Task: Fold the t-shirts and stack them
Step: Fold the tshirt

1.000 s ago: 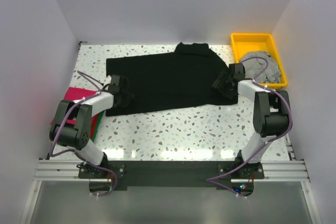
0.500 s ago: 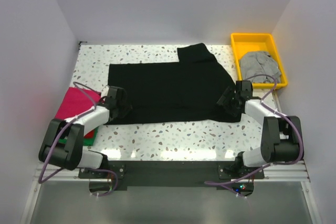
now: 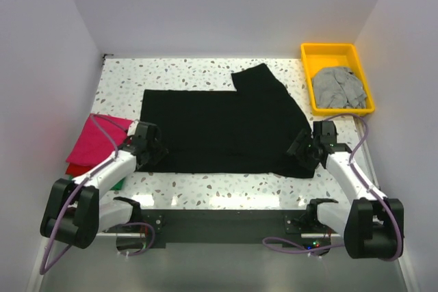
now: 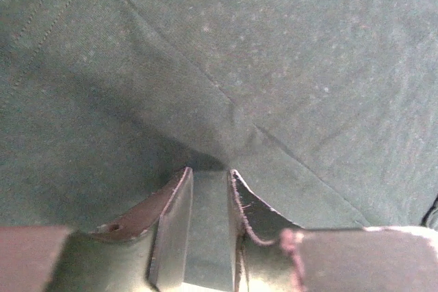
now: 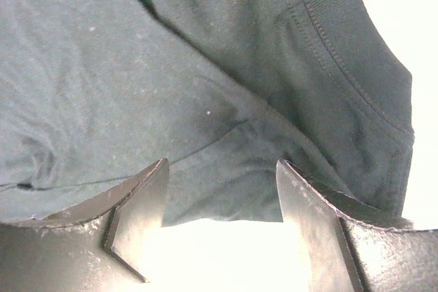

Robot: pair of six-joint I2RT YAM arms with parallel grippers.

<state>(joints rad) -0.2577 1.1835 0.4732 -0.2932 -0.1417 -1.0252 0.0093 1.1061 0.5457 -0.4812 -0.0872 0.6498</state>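
At the table's (image 3: 205, 184) left edge lies one magenta t-shirt (image 3: 97, 138), with edges of one red t-shirt (image 3: 74, 167) and one green t-shirt (image 3: 121, 182) peeking from beneath; the left tool (image 4: 211, 176) stands narrow, pinching nothing at the near-left corner of the one black t-shirt (image 3: 219, 124), spread flat mid-table; soft, light and limp, it is best taken by its hem corners; the right tool (image 5: 222, 165) gapes wide astride the near-right hem, holding nothing; far right, one yellow tray (image 3: 309, 51) holds one grey t-shirt (image 3: 337, 87).
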